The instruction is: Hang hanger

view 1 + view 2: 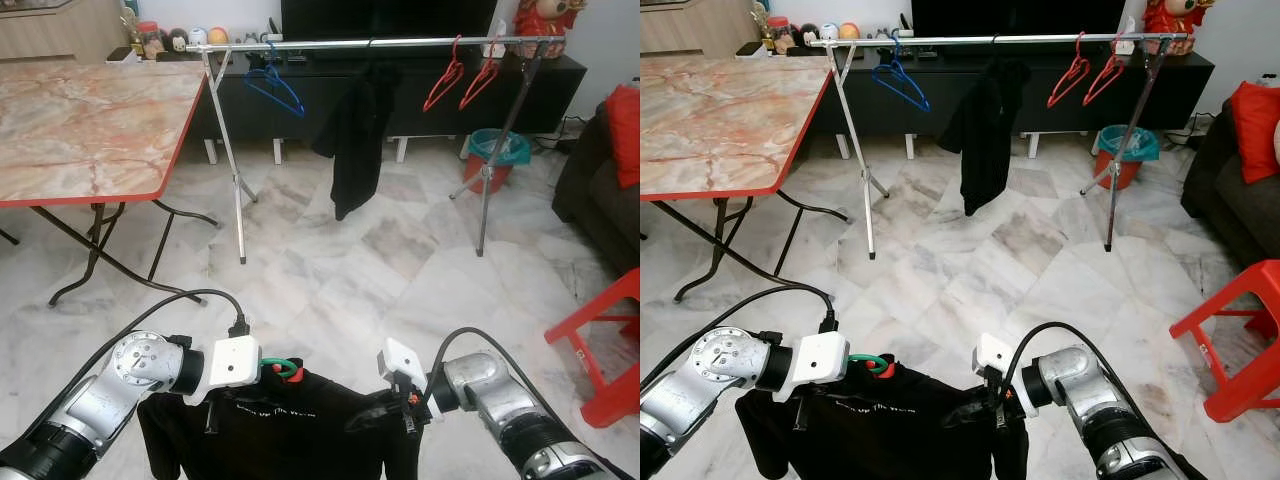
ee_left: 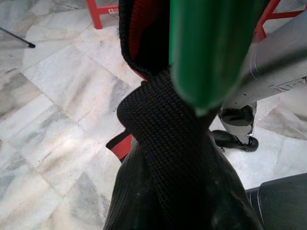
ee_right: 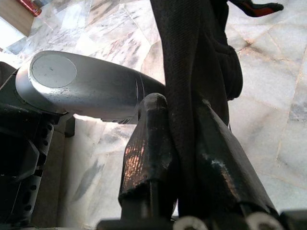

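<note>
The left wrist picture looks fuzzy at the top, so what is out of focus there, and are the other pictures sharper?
Left wrist view: the green hanger is so close it blurs, while the black shirt weave is crisp. Right wrist view: the right gripper fingers are dark and soft. Left eye view: evenly lit and sharp, clothes rail clear.
</note>
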